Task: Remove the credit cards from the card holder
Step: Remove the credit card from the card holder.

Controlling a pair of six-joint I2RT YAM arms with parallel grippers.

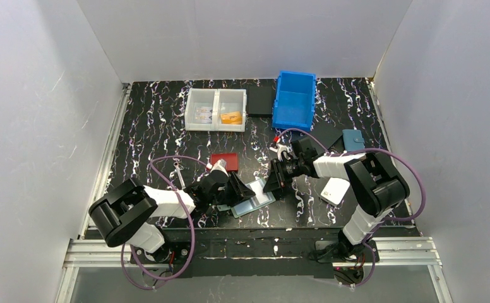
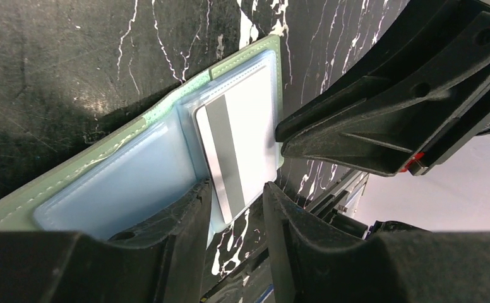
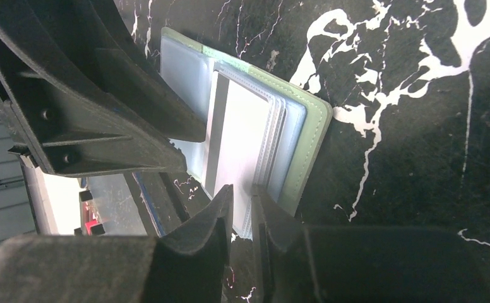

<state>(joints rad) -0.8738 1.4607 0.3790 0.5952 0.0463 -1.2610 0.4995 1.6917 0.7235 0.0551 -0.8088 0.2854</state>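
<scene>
The step in hand is drawing one card out. The holder lies open, low in the centre of the top view, between the two grippers. A pale card with a grey stripe sticks out of a clear sleeve. Its free end lies between the narrow jaws of the left gripper, but whether they pinch it cannot be told. The right gripper also has narrow jaws, set at the lower edge of the sleeves, and a grip there cannot be told either. The next move probably needs the left jaws to close on the card and slide it straight along the sleeve, while the holder is kept down. Room is tight: the grippers almost touch over the holder, the red wallet lies just above the left one, and the table edge is near below.
</scene>
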